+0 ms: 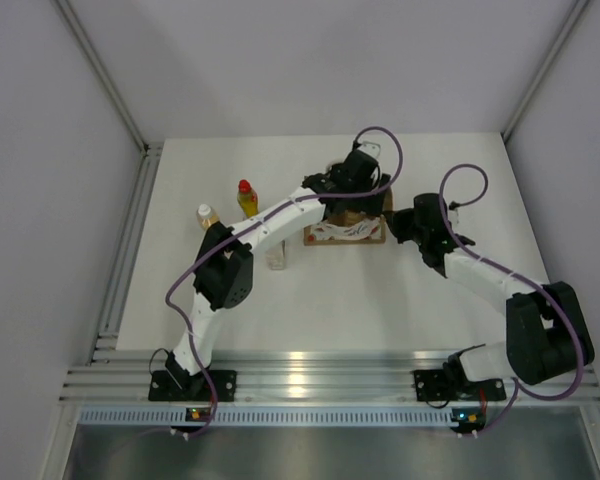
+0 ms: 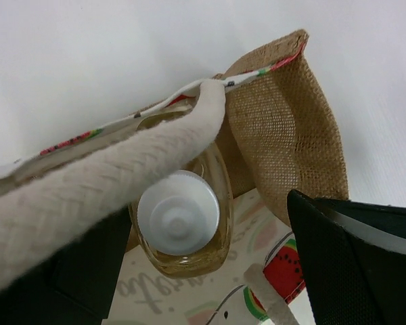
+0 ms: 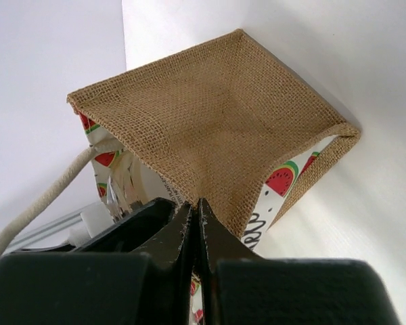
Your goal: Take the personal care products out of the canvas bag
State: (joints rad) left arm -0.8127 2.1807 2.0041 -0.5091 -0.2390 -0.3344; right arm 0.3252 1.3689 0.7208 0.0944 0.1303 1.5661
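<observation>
The canvas bag point(image 1: 345, 232) stands at the middle back of the table. My left gripper point(image 1: 352, 190) is over its mouth. In the left wrist view it point(image 2: 203, 211) is open, one finger point(image 2: 352, 264) on each side of an amber bottle with a white cap point(image 2: 178, 215) standing inside the bag point(image 2: 284, 135). A pale handle point(image 2: 122, 183) lies across the left finger. My right gripper point(image 3: 193, 203) is shut on the bag's brown burlap side point(image 3: 216, 115), and shows at the bag's right in the top view point(image 1: 405, 225). A yellow bottle with a red cap point(image 1: 246, 198) and another amber bottle point(image 1: 208, 216) stand to the left.
A pale, clear bottle point(image 1: 276, 255) stands by the left arm's forearm, partly hidden by it. Grey walls close in the white table point(image 1: 380, 300) on the left, back and right. A metal rail point(image 1: 310, 385) runs along the near edge.
</observation>
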